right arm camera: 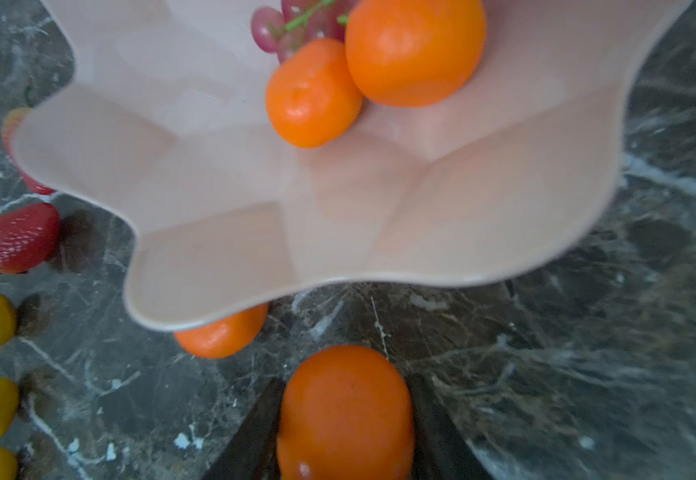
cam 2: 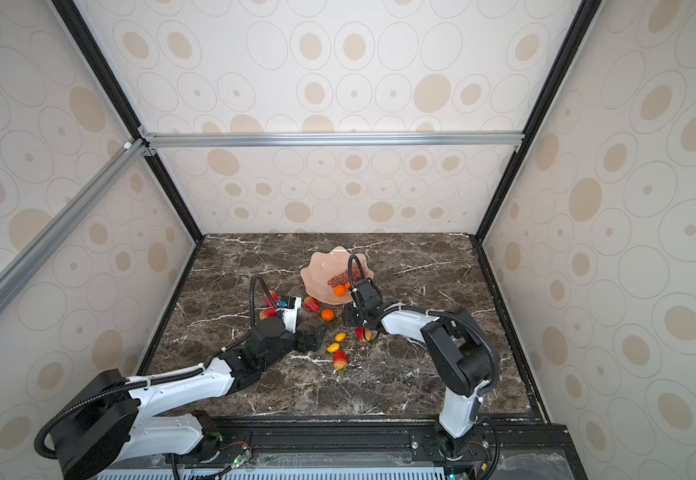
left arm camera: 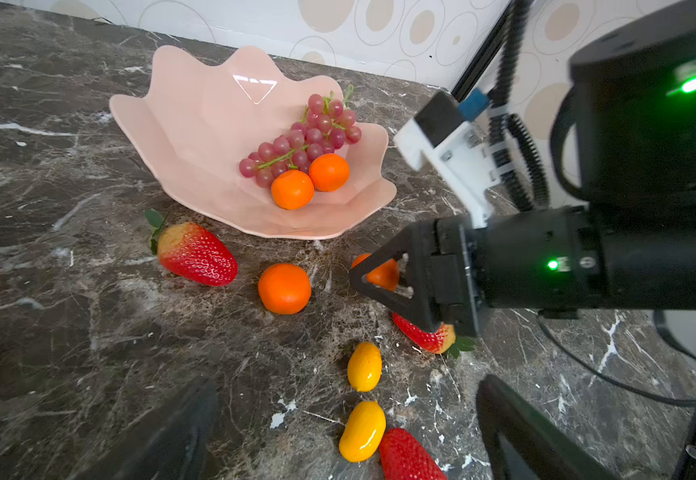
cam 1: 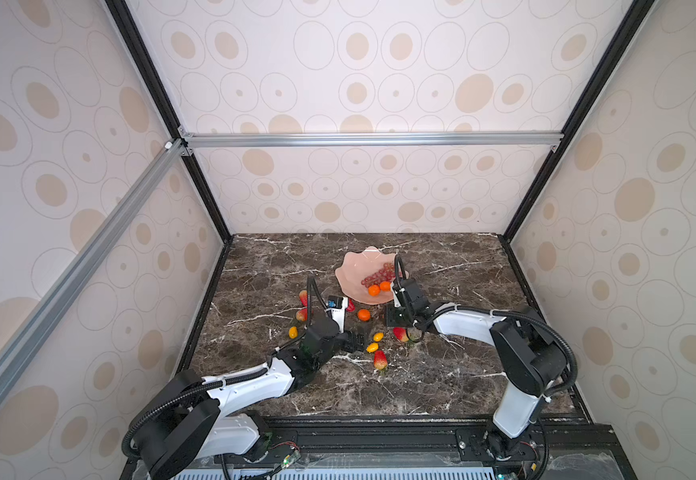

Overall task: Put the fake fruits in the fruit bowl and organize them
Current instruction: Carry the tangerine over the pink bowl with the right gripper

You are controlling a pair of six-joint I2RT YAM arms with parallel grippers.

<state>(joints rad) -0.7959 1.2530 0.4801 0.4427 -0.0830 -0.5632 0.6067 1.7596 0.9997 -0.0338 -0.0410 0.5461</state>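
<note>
Orange fills the right wrist view: a tangerine (right arm camera: 345, 411) pinched between the right gripper's (cam 1: 396, 319) fingers (right arm camera: 254, 428), just short of the fruit bowl's (right arm camera: 338, 224) rim. In both top views the wrist hides it. That arm reaches forward, low over the marble table (cam 1: 441, 374). The left gripper (cam 1: 359, 338) hovers above the table, fingers spread wide, just beside yellow oval fruits (left arm camera: 365, 365).

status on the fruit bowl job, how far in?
Done: grapes and two tangerines lie in the bowl.
In hand: right claw grips a third tangerine just short of the rim; left claw is open and empty.
Left: one loose tangerine, five strawberries and five yellow fruits lie on the table.
</note>
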